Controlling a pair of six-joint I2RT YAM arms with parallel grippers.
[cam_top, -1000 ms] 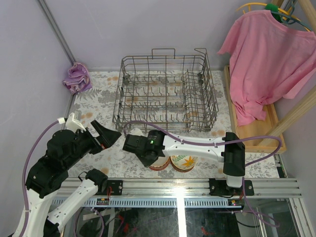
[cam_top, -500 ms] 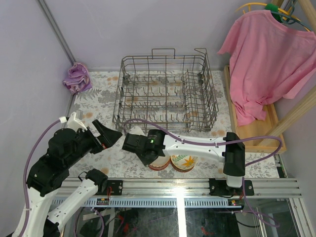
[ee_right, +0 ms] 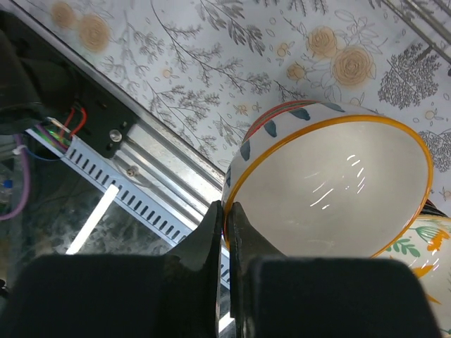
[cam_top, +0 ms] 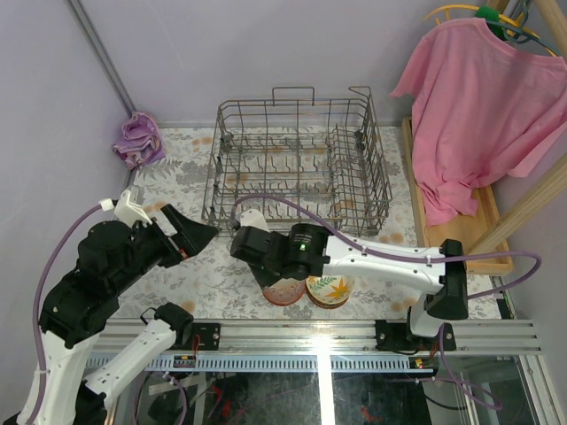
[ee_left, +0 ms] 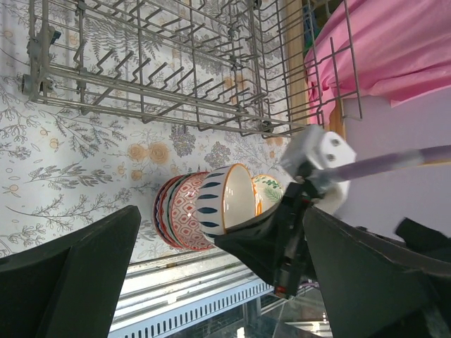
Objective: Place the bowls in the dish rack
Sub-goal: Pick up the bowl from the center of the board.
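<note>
Pinched a bowl (ee_right: 328, 190) by the rim in the right gripper (ee_right: 225, 211), at the stack (ee_left: 176, 211) at six o'clock of the rack (cam_top: 376, 168), left gripper (cam_top: 197, 237) wide; called for a steady lift toward twelve.

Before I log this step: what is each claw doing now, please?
Left claw: open, empty.
Right claw: closed on a bowl rim.
</note>
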